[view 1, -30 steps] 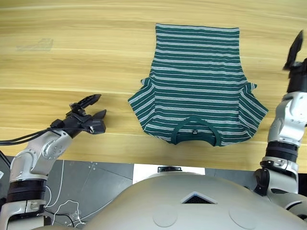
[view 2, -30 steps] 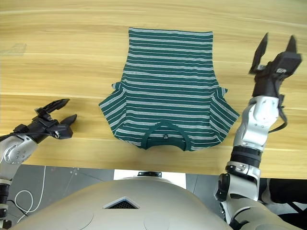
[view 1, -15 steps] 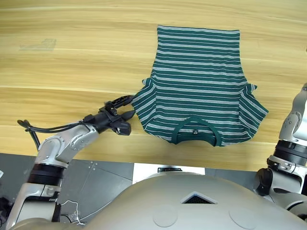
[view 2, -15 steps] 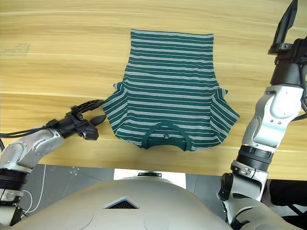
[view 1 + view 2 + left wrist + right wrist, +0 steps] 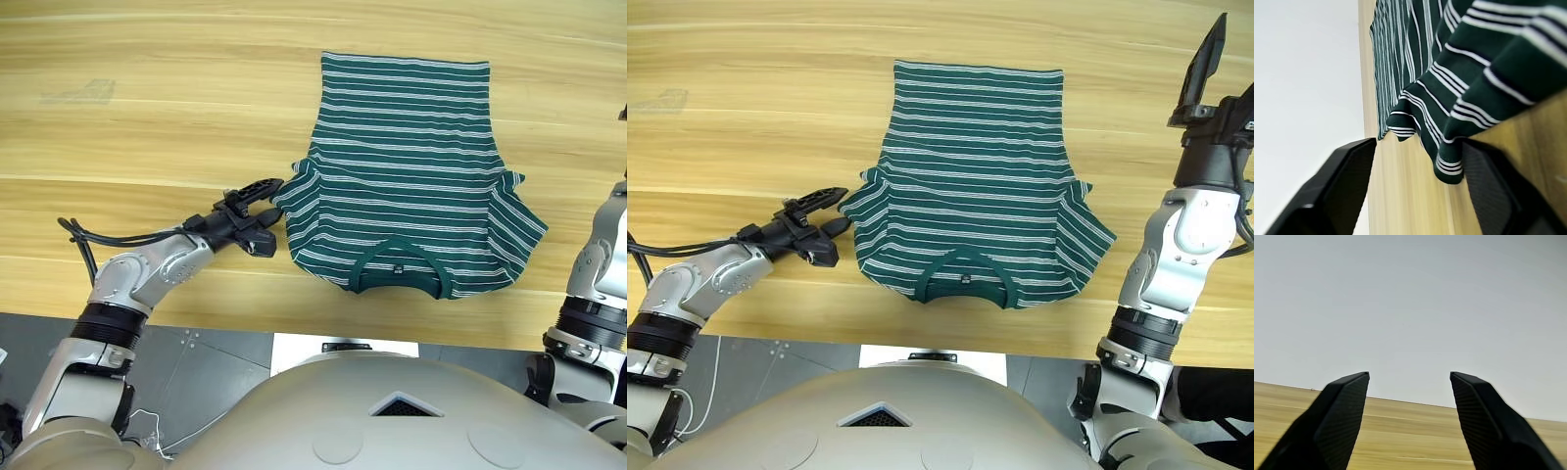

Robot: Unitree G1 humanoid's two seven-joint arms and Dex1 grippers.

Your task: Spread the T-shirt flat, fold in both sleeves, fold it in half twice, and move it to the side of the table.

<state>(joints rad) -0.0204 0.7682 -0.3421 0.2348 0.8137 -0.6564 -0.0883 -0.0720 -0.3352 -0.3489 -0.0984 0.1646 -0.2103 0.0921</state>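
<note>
— Two grippers, one garment: where is the short-sleeved dark green fabric T-shirt with thin white stripes [image 5: 402, 166] lying relative to them?

— It is lying on the light wooden table [image 5: 147, 127], in front of the robot and slightly toward its right. The left gripper [image 5: 269, 209] is sitting low at the garment's left edge, its black fingers spread apart and clamping nothing. In the left wrist view the hem of the left sleeve [image 5: 1449, 161] is drooping into the gap between them, just beside one finger; whether it is touching cannot be told. The right gripper [image 5: 1409, 382] is standing upright, raised at the table's right side and well apart from the cloth, its jaws likewise parted and holding nothing.

— How is the shirt looking?

— Mostly flat, with the body lying smooth. Both sleeves are fanning outward below the shoulders, and small bunches of fabric are puckering at each armpit. A small tag is showing inside the neckline.

— Which way is it pointing?

— The ribbed collar [image 5: 397, 266] is facing the robot, close to the table's near edge, while the straight bottom hem [image 5: 405, 62] is pointing toward the far side. Its long axis is running straight away from the robot, crossing the wood's grain lines.
</note>
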